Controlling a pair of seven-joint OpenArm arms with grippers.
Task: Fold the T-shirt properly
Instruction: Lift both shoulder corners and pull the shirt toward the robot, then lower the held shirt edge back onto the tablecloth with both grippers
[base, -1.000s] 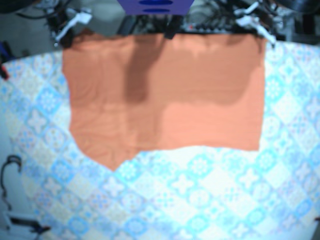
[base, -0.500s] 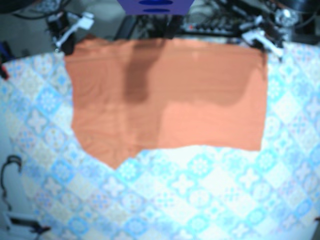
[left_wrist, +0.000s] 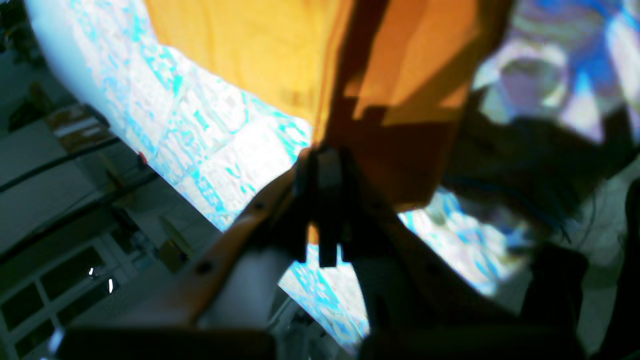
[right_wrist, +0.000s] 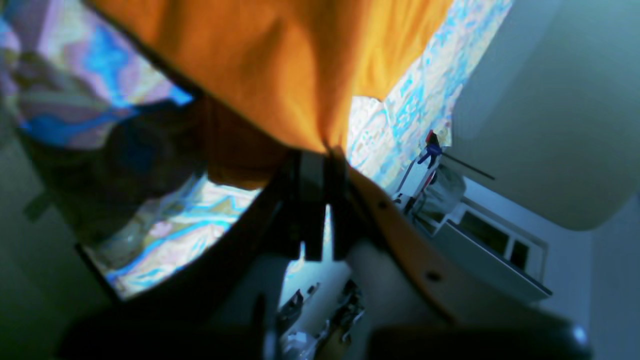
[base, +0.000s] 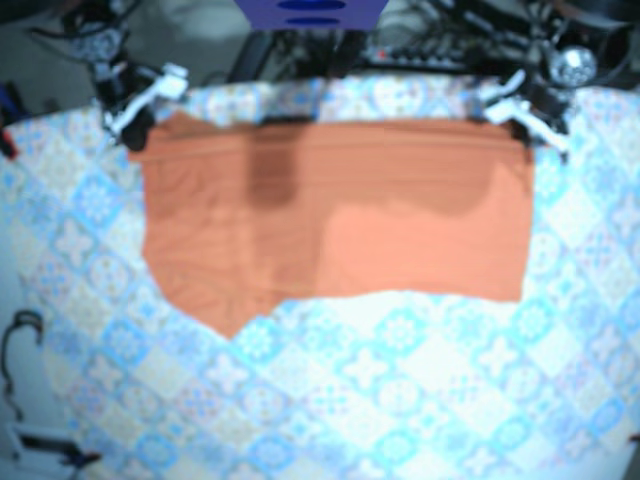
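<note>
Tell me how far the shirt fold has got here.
Done: the orange T-shirt lies spread on the patterned table, with one near corner jutting out. In hand: the left pincer and right pincer each clamp a far corner, raised. Left: lowering that edge near the far side and letting go, then any further folds; no finished fold shows.

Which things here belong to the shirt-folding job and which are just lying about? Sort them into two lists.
In the job:
orange T-shirt, its far corners pinched by the left gripper and right gripper; patterned tablecloth under it.

Lying about:
black cable loop at the table's edge; tangle of cables beyond the far edge; blue object at top centre.
</note>
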